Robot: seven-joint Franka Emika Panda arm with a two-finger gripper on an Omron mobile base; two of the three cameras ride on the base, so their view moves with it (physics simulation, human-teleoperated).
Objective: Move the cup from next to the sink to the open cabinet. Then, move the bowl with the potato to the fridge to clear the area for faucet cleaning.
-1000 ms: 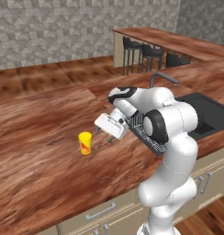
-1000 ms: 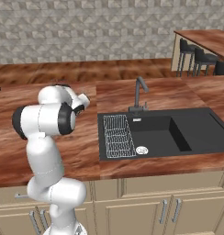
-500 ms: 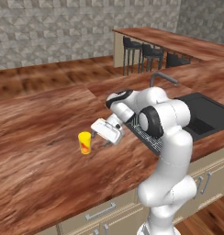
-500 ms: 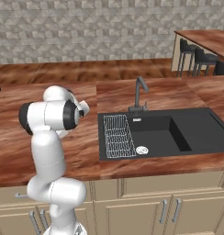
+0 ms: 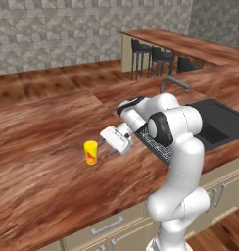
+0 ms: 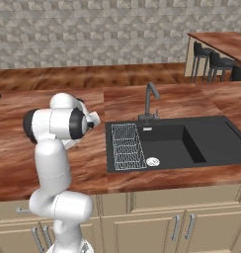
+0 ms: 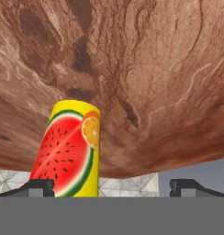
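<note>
cup: one yellow cup point(image 5: 91, 152) stands upright on the wooden counter point(image 5: 38, 162), left of centre in the left base view, well apart from the sink point(image 6: 191, 141) off to the right; in the hand view it sits low and left of centre point(image 7: 70, 149), with a watermelon and orange picture on its side
gripper: the gripper point(image 5: 113, 141) hangs just beside the cup, centre of the left base view, not touching it; fingers spread wide and holding nothing, with one dark tip point(image 7: 38, 187) near the cup's rim and the other far off at lower right
risk, off-centre: the cup is nearer one finger than the other, so i'd judge that a close from here could push it sideways before both pads meet it
risk, tipping: it is light and tall for its base; a nudge from the near finger during the approach could knock it over and send it rolling on the counter
risk, depth: how far the cup sits ahead of the tips is hard to tell from the hand view, so closing too early might catch only the rim
count, cups: one
count, sinks: one, black, with one wire rack point(image 6: 128, 146) on its left side
count, faucets: one faucet point(image 6: 149, 101) behind the basin, upper centre of the right base view
count, stools: maybe three at the far bar, upper right of the left base view
</note>
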